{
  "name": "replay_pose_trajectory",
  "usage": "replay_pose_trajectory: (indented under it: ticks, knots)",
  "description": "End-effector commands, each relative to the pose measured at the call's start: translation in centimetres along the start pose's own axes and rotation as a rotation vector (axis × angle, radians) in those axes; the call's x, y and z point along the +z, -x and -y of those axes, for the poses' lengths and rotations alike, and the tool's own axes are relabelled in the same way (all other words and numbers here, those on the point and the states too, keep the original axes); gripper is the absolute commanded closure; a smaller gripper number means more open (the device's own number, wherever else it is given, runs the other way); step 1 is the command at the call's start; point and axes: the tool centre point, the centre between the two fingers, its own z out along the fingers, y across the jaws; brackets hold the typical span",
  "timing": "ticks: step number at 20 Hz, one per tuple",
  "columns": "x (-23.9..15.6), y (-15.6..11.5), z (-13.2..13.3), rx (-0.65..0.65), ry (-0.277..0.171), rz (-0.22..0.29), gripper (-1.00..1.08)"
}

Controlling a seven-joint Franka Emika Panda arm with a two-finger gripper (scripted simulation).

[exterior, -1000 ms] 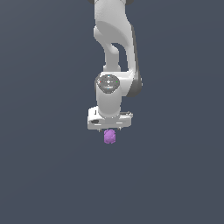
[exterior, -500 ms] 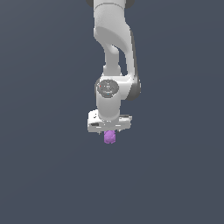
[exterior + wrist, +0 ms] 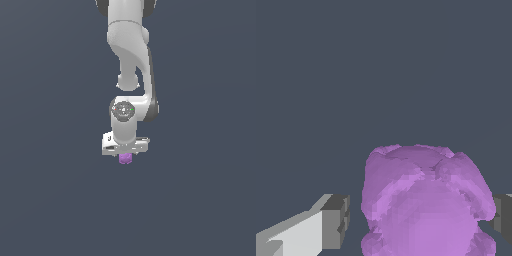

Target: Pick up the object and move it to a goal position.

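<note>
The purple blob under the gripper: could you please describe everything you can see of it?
The purple blob is small, roundish and lumpy, with a matte, faceted surface in lighter and darker violet. In the exterior view it sits directly beneath the white gripper, far narrower than the gripper's body. In the wrist view it lies between the grey fingertips; one stands clearly apart from it, while the other is at its edge, contact unclear. Whether it rests on a surface cannot be told.
</note>
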Motion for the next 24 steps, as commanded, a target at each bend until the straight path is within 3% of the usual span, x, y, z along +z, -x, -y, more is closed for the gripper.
replay_pose_trajectory:
  ticks: [1, 4, 5, 24]
  knots:
    - [0.7, -0.1, 0.0, 0.0, 0.0, -0.002, -0.92]
    - [0.9, -0.2, 0.0, 0.0, 0.0, -0.002, -0.92]
    - [0.9, -0.2, 0.0, 0.0, 0.0, -0.002, 1.08]
    - [-0.7, 0.8, -0.2, 0.0, 0.0, -0.002, 1.08]
